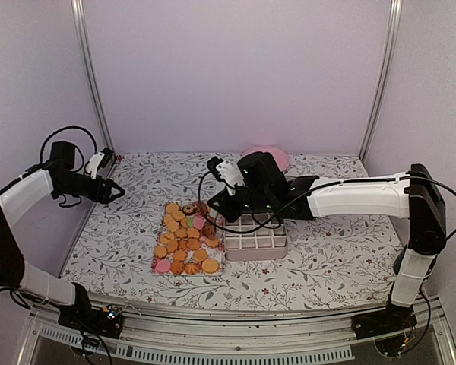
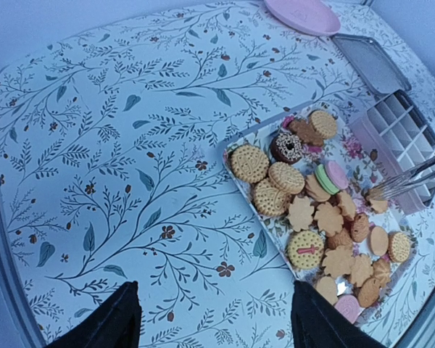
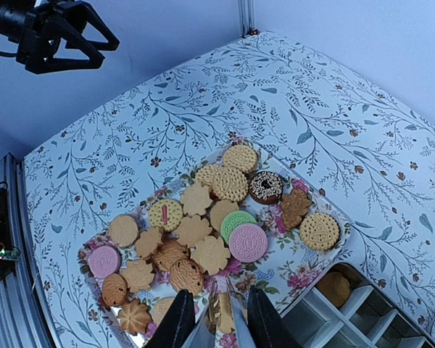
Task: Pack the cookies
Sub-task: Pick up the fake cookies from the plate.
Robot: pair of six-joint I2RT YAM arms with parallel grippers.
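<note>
The cookies (image 1: 186, 237) lie spread on a floral tray (image 1: 158, 262) in the middle of the table: golden ones, a few pink (image 3: 247, 242), a green one (image 3: 234, 221) and a dark ring (image 3: 265, 186). My right gripper (image 3: 217, 304) hovers over the tray's right side, shut on silver tongs (image 3: 201, 328) that pinch a golden cookie (image 3: 222, 312). From the left wrist view the tongs (image 2: 413, 176) reach in from the right. My left gripper (image 2: 212, 290) stands open and empty over bare tablecloth, left of the tray (image 2: 235, 174).
A white box (image 1: 257, 242) divided into compartments sits just right of the tray, with one cookie (image 3: 336, 286) in a compartment. A grey lid (image 2: 370, 61) and a pink plate (image 1: 270, 156) lie behind it. Walls close off the back and sides.
</note>
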